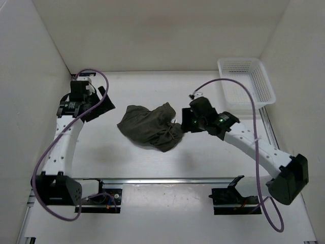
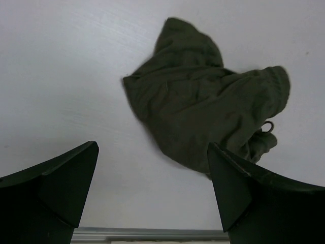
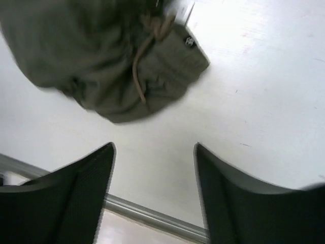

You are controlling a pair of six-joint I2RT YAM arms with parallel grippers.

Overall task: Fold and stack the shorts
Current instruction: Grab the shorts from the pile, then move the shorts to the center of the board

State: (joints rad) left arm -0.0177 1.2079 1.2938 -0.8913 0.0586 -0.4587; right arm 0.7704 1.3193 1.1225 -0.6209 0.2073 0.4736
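Presently, the left gripper (image 1: 96,104) is observed at 9 o'clock of the shorts (image 1: 150,124), with jaws spread wide, nothing held, and a gap of bare table (image 1: 152,86) between it and the cloth. The shorts are found crumpled in a heap near the table's centre, drawstring (image 3: 139,71) exposed, and no fold is seen. The right gripper (image 1: 184,122) is noted at 3 o'clock, just beside the heap, jaws apart and empty. A white basket (image 1: 238,61) stands at 2 o'clock. Progress is judged nil: flattening, folding and stacking are all left to be done.
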